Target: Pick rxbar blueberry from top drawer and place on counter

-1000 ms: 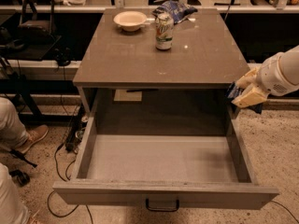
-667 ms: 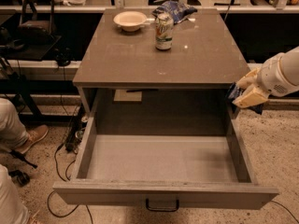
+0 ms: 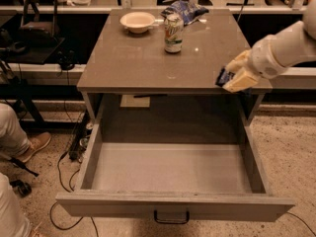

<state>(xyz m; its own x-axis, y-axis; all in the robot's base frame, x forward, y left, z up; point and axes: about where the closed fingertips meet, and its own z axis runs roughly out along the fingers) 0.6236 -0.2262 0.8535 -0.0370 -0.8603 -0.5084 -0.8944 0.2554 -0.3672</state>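
Your tool [image 3: 233, 79] is closed on the rxbar blueberry [image 3: 223, 77] at the right front edge of the tabletop [image 3: 143, 58], above the open top drawer [image 3: 173, 167], so you are placing: next, likely, move inward, lower, and let go.

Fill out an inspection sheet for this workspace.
Surface: counter glossy, grey-brown.
Job's things: rxbar blueberry held at the counter's right edge; top drawer pulled open, a pale flat piece seen at the back inside.
Clutter: bowl, can and chip bag at the counter's back.
Grippers: gripper shut on the bar, above the counter's right edge.
Cables: cables on the floor, left of the drawer.
Surroundings: person's shoe at left.
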